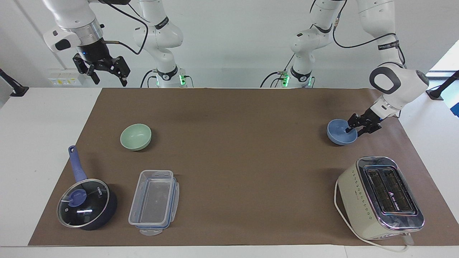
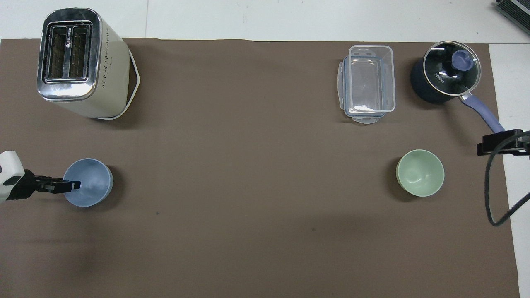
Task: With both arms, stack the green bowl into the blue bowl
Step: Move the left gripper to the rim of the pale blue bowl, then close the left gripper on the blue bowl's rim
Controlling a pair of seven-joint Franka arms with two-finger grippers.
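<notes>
A brown mat [image 1: 229, 161] covers the worktop [image 1: 43, 143], and two white robot arms work from one long side of it.

Nearest the robots, the right gripper [image 1: 107, 73] hangs in the air over the mat's edge at the right arm's end, its fingers spread open and holding nothing; this arm waits.

A little farther out, two small bowls sit on the mat, well apart. The green bowl [image 1: 136, 136] stands upright toward the right arm's end. The blue bowl [image 1: 341, 132] stands upright toward the left arm's end. The left gripper [image 1: 353, 130] is down at the blue bowl's rim, on the side facing the mat's end, with one finger inside the bowl and one outside. The fingers are closing but have not yet clamped the rim.

Farthest from the robots stand a dark blue lidded saucepan [image 1: 87, 203] and a clear plastic container [image 1: 154, 201] toward the right arm's end, and a cream toaster [image 1: 380, 197] toward the left arm's end.
</notes>
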